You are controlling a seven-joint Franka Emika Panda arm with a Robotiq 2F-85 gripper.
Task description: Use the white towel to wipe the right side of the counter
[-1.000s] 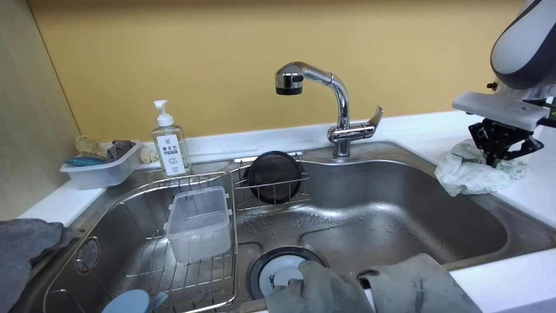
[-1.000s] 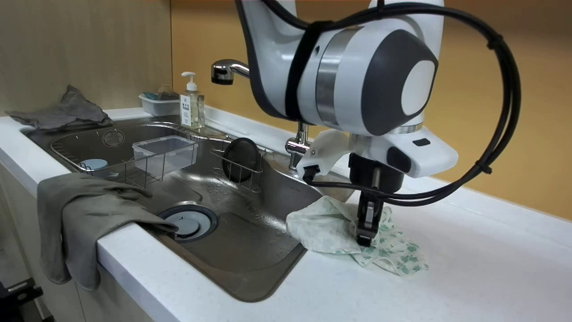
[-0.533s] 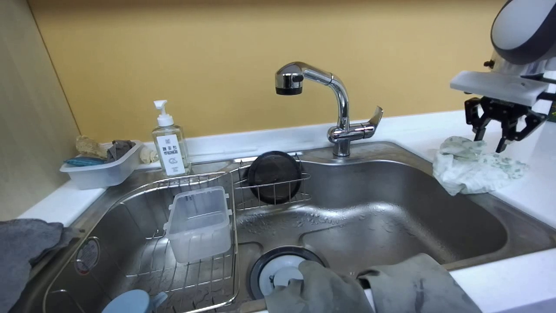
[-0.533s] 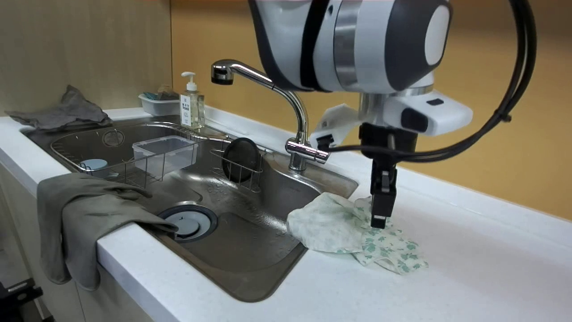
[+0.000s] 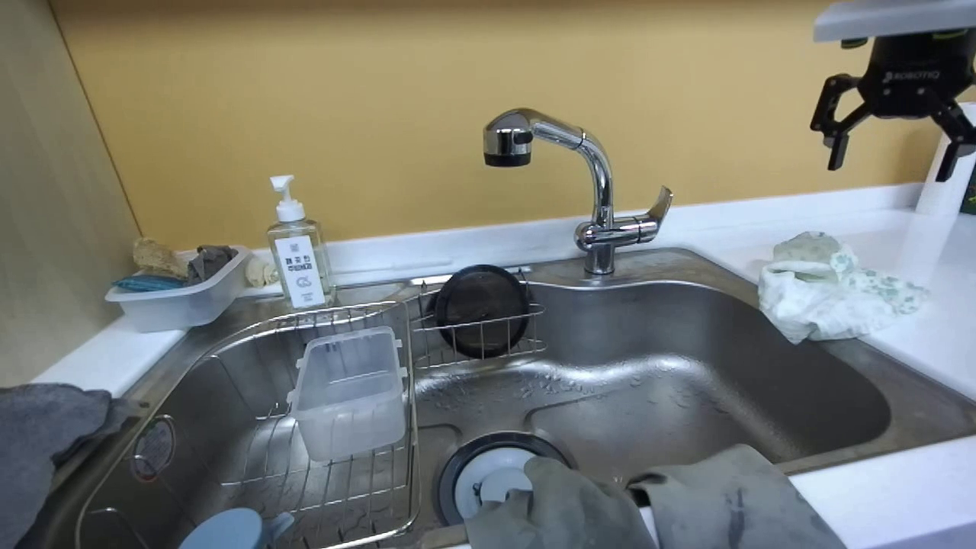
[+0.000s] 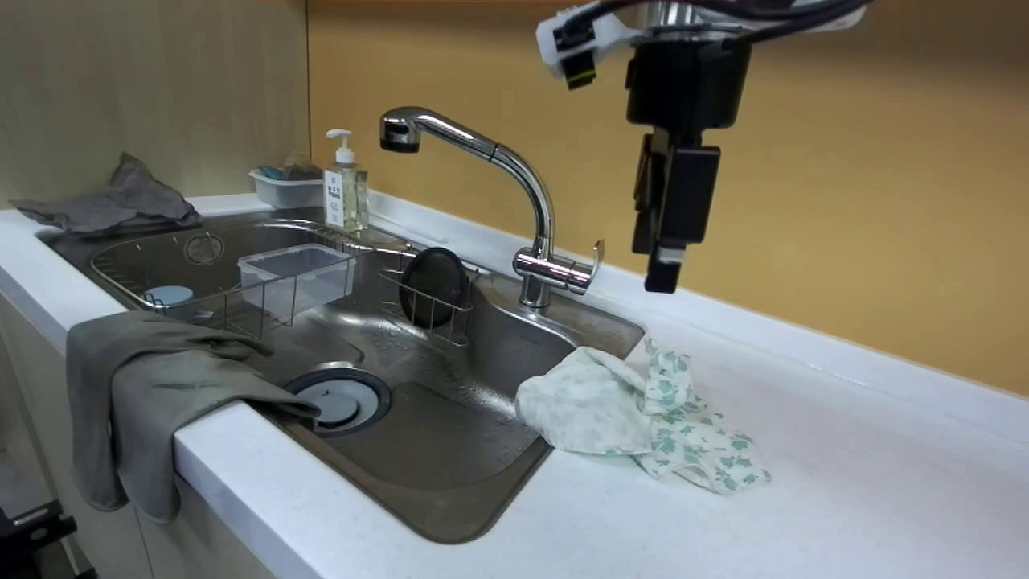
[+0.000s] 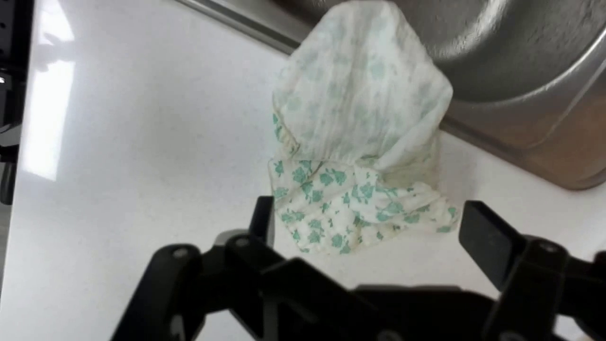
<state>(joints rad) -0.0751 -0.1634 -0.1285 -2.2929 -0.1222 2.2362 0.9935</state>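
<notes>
1. A robot's black claw hangs well above the right side of a white desk, its fingers spread wide apart and nothing held between them.

2. Below, a white towel with a green leaf print lies rumpled on the desk at the right edge of the sink, its left part reaching across the metal rim. That part shows a paler face, probably the reverse.

3. The towel's bunched shape would suit a two-fingered pinch: raised folds offer something to grip where flat fabric might slip away. Its spot, beside the stretch of desk to be wiped, appears chosen to keep it within reach.

4. The claw's height leaves the towel untouched, a position fitting either a fresh approach or a finished wipe; the moment alone does not settle which.

5. At left in the sink, a clear container sits in a wire rack; farther right, a round black lid is propped on edge at the far side, both presumably to drain. Olive-grey material, cloth or gloves, hangs over the near edge, likely to dry.
</notes>
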